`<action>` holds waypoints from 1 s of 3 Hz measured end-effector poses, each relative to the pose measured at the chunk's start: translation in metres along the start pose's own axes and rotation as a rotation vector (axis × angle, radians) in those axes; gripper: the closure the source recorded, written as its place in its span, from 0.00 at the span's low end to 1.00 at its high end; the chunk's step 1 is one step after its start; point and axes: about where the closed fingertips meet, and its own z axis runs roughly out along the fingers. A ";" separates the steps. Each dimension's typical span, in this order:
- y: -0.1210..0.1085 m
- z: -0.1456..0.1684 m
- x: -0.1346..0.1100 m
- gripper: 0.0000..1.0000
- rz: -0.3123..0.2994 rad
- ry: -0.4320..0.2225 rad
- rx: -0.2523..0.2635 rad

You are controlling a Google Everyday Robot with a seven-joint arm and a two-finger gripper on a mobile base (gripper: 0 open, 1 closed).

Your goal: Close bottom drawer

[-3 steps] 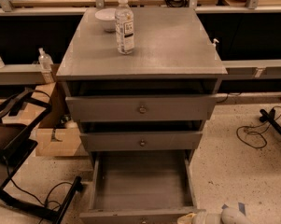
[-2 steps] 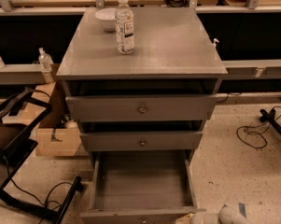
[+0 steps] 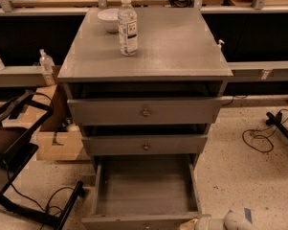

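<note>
Approach step: bottom drawer [image 3: 143, 188] is pulled right out, hand [image 3: 219, 223] sits by its front right corner (can't tell its state), so next you push the front straight in.

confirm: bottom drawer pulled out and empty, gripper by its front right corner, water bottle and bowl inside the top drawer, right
Not quite. The camera view shows the water bottle and bowl standing on the cabinet top, not inside the top drawer. The rest holds: bottom drawer pulled out and empty, gripper by its front right corner.
</note>
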 end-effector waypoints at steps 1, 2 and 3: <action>0.000 0.002 -0.002 1.00 -0.006 0.000 -0.003; 0.000 0.002 -0.002 1.00 -0.006 0.000 -0.003; -0.006 0.011 -0.009 1.00 -0.020 0.001 -0.013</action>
